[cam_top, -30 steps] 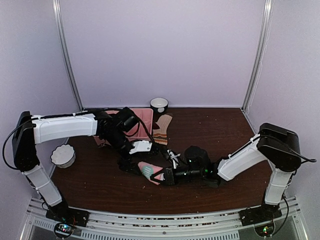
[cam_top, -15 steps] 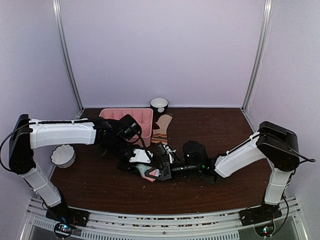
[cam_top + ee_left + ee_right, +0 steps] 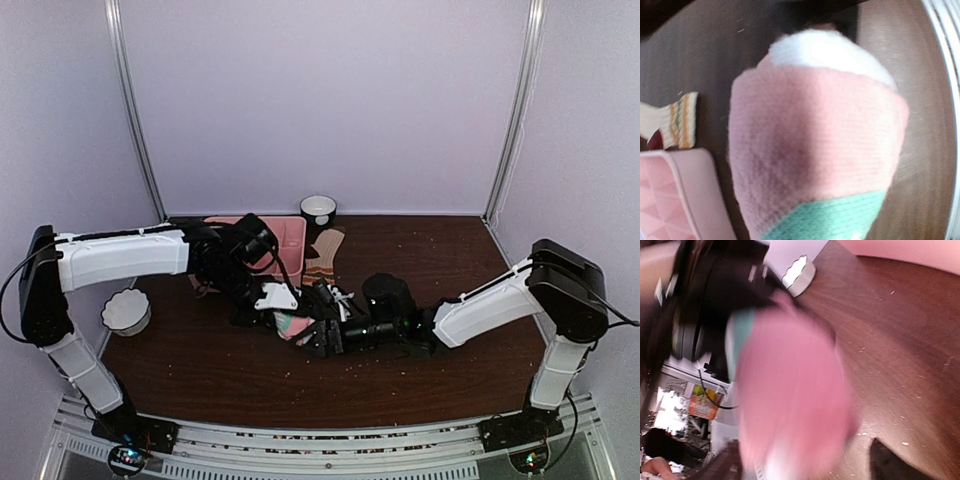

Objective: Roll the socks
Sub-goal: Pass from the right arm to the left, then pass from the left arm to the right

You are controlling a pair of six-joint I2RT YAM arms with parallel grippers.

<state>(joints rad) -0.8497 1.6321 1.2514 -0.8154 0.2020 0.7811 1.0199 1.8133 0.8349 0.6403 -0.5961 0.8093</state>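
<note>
The pink sock, with teal and white patches, sits bunched between the two grippers in the middle of the table. It fills the left wrist view and hides my left fingers. My left gripper is closed on its teal end, which shows in the right wrist view as the dark gripper body meeting the sock. My right gripper is open, its dark fingertips spread wide on either side of the sock. The tan striped sock lies flat behind them, next to the tray.
A pink divided tray stands at the back left, under the left arm. A white scalloped bowl is at the table's left edge. A small white cup stands against the back wall. Crumbs dot the brown table.
My right gripper was shut on the pink sock and has opened wide. My left gripper has closed on the sock. Both grippers and the sock shifted slightly left and back.
</note>
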